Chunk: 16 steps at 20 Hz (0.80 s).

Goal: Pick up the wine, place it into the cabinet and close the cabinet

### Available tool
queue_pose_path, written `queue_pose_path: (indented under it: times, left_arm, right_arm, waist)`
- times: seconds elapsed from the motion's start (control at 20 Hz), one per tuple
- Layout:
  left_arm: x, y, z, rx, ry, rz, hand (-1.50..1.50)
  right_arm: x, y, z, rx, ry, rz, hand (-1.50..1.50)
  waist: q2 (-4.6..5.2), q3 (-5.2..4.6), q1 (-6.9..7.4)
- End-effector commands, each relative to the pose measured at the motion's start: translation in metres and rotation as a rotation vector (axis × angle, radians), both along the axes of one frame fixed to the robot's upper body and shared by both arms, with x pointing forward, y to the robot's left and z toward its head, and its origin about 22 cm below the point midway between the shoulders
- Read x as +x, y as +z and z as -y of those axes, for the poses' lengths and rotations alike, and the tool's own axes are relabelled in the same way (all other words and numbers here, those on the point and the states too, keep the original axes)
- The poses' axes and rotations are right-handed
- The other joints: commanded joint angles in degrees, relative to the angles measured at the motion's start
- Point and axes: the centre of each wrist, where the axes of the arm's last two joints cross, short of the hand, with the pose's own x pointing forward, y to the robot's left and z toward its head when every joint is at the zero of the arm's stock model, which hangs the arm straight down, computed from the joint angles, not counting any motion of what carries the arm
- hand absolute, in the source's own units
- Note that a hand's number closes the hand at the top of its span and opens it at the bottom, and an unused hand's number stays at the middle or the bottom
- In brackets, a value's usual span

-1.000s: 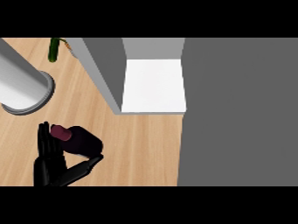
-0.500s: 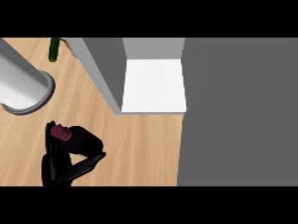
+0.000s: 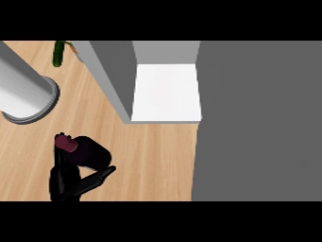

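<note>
While only one hand [image 3: 71,182] shows, coming up from the lower edge at the left of the head view, it is closing in around the wine [image 3: 83,150]: black fingers and thumb, still open, reach round the dark bottle from below, and the maroon cap points up and to the left. By its place at the view's left, I take it for the left hand; the right one is nowhere to be seen. The bottle sits low over the pale, wood-grained surface [image 3: 156,160], its long axis running roughly from the hand's palm toward the upper left. And here's what matters: the cabinet [image 3: 167,92] lies up and to the right of the bottle, a flat white shelf floor between smooth grey walls, with a grey panel [image 3: 107,75] edging its left side, standing between bottle and opening. So the carry, I'd judge, must swing right around that edge. A broad, glossy white cylinder [image 3: 17,90] stands to the upper left, and a slim green thing [image 3: 59,53] lies beyond it.
</note>
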Motion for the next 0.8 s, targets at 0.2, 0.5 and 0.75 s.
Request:
queue_pose_path:
  times: [0.2, 0.5, 0.75]
  left_arm:
    - [0.011, -0.002, -0.01, -0.039, 0.007, 0.052, -1.5]
    - [0.017, -0.014, 0.005, -0.094, -0.071, 0.094, 1.5]
    - [0.021, -0.026, 0.005, -0.019, -0.133, 0.084, 1.5]
  right_arm:
    - [-0.049, 0.019, 0.008, 0.022, 0.04, 0.069, -1.5]
    - [-0.03, 0.018, 0.004, 0.025, 0.041, 0.061, -1.5]
    - [-0.029, 0.014, 0.007, 0.039, 0.052, 0.046, -1.5]
  waist:
    - [-0.09, 0.0, -0.29]
    - [0.0, -0.01, 0.03]
    - [0.06, 0.0, -0.09]
